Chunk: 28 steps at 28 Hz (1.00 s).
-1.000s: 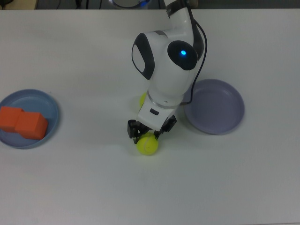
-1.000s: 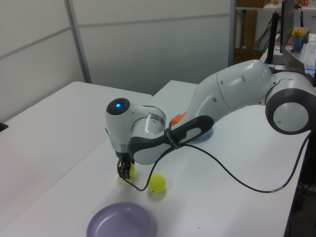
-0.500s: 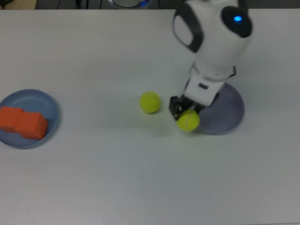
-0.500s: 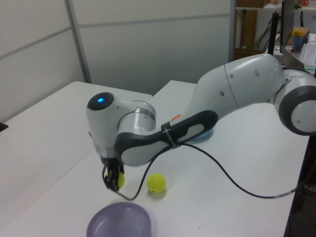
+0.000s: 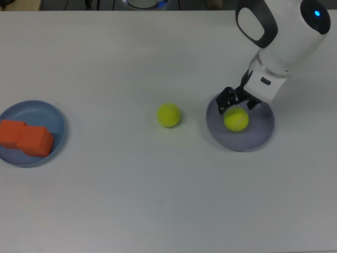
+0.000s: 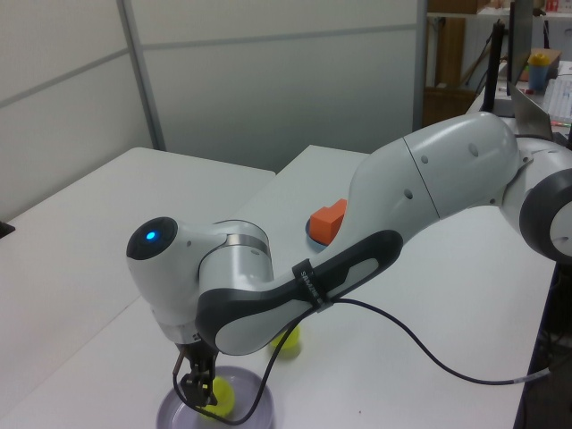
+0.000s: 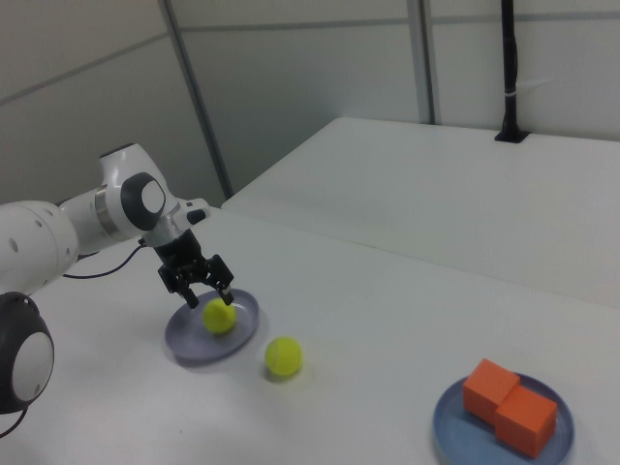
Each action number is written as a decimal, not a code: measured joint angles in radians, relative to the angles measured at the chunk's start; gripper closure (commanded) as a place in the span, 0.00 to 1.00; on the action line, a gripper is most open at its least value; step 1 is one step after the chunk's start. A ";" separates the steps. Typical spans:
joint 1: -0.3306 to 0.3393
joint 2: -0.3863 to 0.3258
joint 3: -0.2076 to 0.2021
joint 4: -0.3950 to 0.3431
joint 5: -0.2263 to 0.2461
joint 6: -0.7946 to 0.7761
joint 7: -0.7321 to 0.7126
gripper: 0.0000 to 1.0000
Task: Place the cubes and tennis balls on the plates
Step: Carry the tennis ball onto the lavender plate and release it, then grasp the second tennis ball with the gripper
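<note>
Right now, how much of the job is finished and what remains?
Both cubes lie on the blue plate. One tennis ball sits on the lavender plate, with the open gripper just above it. The other tennis ball is on the table, left to be plated.

In the left view the arm [image 6: 429, 192] covers most of the blue plate [image 6: 308, 234], leaves much of the cubes [image 6: 328, 219] showing and hides part of the free ball [image 6: 287, 341]; the lavender plate [image 6: 259, 404] is cut by the bottom edge there. In the top view the blue plate's left rim and the arm's upper part run off the frame. Any mark on the balls is too small to tell.
</note>
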 measured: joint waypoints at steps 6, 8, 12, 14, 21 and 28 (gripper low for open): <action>-0.026 -0.037 -0.002 0.013 0.000 -0.040 -0.007 0.00; -0.054 -0.055 -0.003 0.013 -0.001 -0.081 -0.035 0.00; -0.114 -0.066 -0.015 0.003 -0.002 -0.108 -0.106 0.00; -0.129 -0.063 -0.032 -0.012 -0.004 -0.108 -0.123 0.00; -0.139 -0.050 -0.061 -0.067 -0.015 -0.108 -0.131 0.00; -0.148 -0.026 -0.062 -0.086 -0.046 -0.108 -0.131 0.00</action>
